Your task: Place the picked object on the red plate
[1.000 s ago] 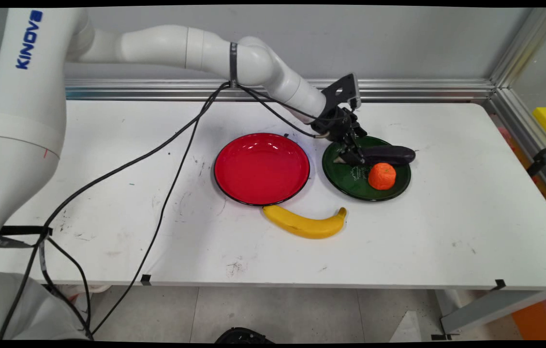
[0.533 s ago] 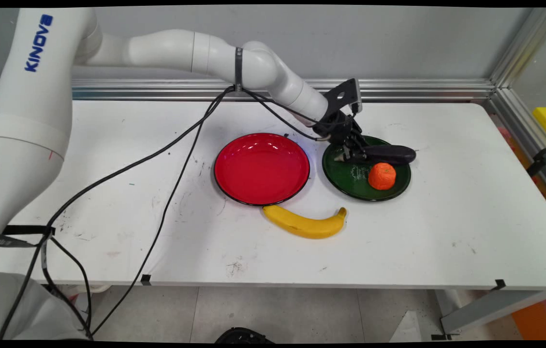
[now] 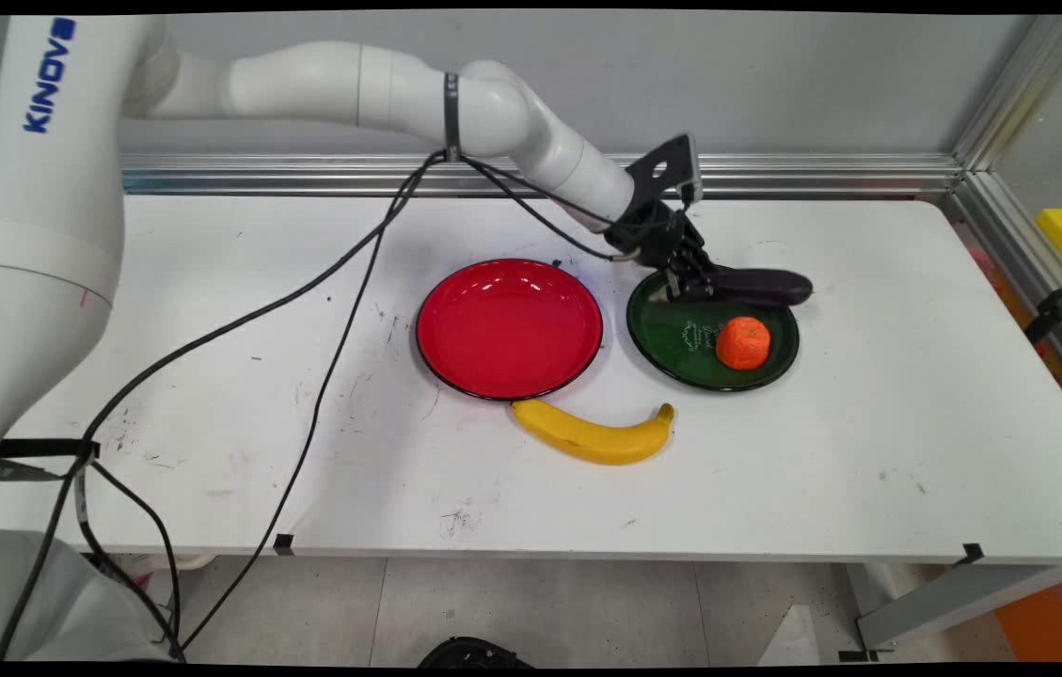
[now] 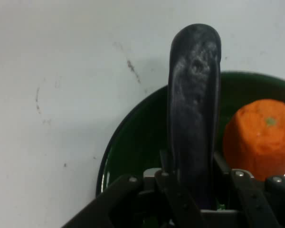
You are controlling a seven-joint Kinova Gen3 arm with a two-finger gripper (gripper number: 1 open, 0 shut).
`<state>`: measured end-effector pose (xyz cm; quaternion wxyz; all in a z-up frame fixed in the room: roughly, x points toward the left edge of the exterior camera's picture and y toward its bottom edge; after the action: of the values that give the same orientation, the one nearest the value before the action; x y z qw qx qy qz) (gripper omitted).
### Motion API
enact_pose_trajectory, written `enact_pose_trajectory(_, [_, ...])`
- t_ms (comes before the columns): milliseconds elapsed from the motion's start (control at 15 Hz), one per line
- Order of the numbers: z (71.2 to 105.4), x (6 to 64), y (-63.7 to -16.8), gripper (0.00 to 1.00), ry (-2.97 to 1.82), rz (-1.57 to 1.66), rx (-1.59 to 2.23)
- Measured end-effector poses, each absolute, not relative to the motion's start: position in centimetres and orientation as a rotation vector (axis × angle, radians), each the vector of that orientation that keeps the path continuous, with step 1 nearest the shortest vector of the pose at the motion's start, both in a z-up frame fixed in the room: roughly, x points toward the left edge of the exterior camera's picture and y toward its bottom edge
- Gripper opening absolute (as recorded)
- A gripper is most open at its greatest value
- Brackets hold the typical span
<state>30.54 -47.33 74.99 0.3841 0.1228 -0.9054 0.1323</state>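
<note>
Hand view: the orange [image 4: 262, 142] and green plate [image 4: 133, 142] run off the right edge; the gripper [image 4: 192, 183] linkage hides the eggplant [image 4: 194, 109] stem end and the plate's near part.

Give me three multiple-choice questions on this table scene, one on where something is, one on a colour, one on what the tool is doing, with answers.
1. Where does the banana lie?
A. on the red plate
B. on the table in front of the red plate
C. on the green plate

2. What colour is the plate under the orange?
A. dark green
B. red
C. white

3. What is the tool doing?
A. hanging open
B. gripping the orange
C. shut on the eggplant

Answers: 1 B, it rests on bare table by the red plate's near rim. 2 A, hand view shows green. 3 C, fingers clamp its end.
</note>
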Motion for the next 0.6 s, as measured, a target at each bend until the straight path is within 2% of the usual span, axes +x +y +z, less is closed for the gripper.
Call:
enact_pose_trajectory(267, [78.1, 32.4, -46.2, 0.00, -2.287, 0.337, 0.338])
enact_pose_trajectory(600, [81.5, 37.5, -43.4, 0.00, -2.319, 0.340, 0.356])
